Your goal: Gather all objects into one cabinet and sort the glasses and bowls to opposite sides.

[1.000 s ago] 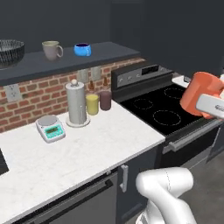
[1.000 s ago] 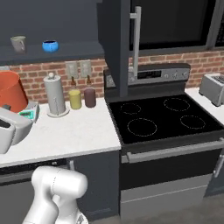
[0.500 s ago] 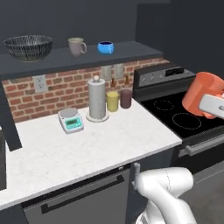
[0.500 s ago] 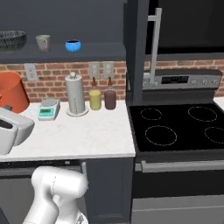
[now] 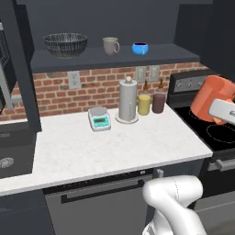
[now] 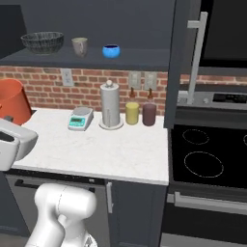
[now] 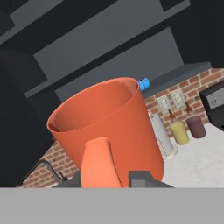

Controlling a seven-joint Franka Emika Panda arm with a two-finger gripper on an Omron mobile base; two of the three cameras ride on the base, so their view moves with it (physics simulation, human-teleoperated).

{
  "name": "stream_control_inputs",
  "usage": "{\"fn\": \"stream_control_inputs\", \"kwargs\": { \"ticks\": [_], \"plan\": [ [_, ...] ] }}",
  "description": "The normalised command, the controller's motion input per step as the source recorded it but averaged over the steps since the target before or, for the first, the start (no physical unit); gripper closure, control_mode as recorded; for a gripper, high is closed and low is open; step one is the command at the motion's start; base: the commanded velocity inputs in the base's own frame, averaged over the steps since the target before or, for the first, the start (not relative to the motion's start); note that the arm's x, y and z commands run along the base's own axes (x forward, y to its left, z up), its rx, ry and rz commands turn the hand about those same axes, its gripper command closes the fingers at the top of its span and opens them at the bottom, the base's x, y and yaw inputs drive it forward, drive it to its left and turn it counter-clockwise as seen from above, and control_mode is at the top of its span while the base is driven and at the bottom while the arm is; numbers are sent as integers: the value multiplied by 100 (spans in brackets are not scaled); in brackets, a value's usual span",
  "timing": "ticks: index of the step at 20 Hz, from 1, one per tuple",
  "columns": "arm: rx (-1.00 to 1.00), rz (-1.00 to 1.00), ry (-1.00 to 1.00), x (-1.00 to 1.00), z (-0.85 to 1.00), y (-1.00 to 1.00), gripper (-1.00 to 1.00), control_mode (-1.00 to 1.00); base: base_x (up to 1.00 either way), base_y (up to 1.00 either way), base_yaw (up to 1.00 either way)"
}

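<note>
The claw (image 7: 116, 181) is closed tight on the bright-orange cylindrical mug (image 7: 107, 131), gripping it by its handle and carrying it in the air off to the side of the white marble surface (image 5: 114, 147). The grip looks thin, so a quick swing could tip or drop the mug. Farther off, the grey paper-towel roll (image 5: 128, 101), yellow canister (image 5: 144, 104) and maroon canister (image 5: 159, 103) could be clipped on a low approach. Beyond, on the dark cabinet shelf (image 5: 92, 60), the beige handled mug (image 5: 110, 45), small glossy blue vessel (image 5: 140, 48) and wide dark striped bowl (image 5: 65, 44) could be knocked if the orange mug comes in too close.
</note>
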Motion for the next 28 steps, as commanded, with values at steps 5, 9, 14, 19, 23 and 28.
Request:
{"fn": "stream_control_inputs", "kwargs": {
  "ticks": [5,9,14,19,23,28],
  "plan": [
    [0,0,0,0,0,0,100,100,10,-3,16],
    [0,0,0,0,0,0,100,100,11,-1,5],
    [0,0,0,0,0,0,100,100,16,-11,0],
    [0,0,0,0,0,0,100,100,45,-13,0],
    [0,0,0,0,0,0,100,100,12,0,0],
    [0,0,0,0,0,0,100,100,11,0,0]
  ]
}}
